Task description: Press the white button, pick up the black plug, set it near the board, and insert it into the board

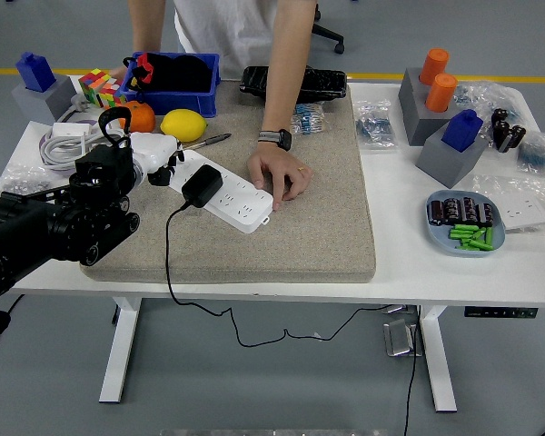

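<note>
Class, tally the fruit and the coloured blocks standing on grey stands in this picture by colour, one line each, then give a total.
Orange fruit: 1
Yellow lemon: 1
Orange blocks: 2
Blue blocks: 2
Total: 6

**Clutter around the mat**

A lemon point(183, 124) and an orange point(139, 115) lie beside a blue bin point(174, 94). At right, two orange cylinders point(438, 80) stand in a grey block; a blue plate point(436, 227) carries green batteries point(472, 237).
</note>
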Motion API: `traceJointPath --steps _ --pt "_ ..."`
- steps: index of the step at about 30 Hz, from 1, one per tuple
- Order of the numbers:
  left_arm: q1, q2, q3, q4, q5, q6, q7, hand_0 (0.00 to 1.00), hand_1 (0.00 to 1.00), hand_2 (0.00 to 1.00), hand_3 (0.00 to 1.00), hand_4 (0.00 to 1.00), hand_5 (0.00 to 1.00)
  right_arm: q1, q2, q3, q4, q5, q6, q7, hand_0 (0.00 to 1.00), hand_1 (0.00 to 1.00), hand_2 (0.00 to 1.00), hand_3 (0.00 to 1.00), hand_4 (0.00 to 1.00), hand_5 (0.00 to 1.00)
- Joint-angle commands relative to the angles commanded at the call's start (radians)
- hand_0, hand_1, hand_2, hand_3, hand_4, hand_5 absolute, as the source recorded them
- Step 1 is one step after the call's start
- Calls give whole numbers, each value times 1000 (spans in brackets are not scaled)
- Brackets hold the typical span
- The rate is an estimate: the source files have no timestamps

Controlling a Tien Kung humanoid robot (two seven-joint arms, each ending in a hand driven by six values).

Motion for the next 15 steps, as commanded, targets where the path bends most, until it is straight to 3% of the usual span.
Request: traceJointPath --steps 3,5,9,10,15 --pt "4 22 67 -42 -67 59 -3 248 82 120 703 2 110 -3 3 6 0 -2 0 0 799 689 686 651 771 403" --pt "11 39 62 -77 -82 89 0 250 87 124 704 2 137 -5 4 11 0 -3 0 -1 799 689 686 651 771 403" --pt "53 95 -97 -177 -23 80 6 250 87 124 704 2 137 -8 8 17 -1 -6 0 -1 799 689 686 651 771 403" --pt "71 111 -143 -208 -19 78 2 302 196 237 698 2 2 -8 9 19 0 -7 0 -1 799 689 686 651 771 403" --pt "160 161 -351 -322 -6 81 -27 302 196 237 698 2 2 -12 13 26 0 -14 0 -2 799 689 686 651 771 403"
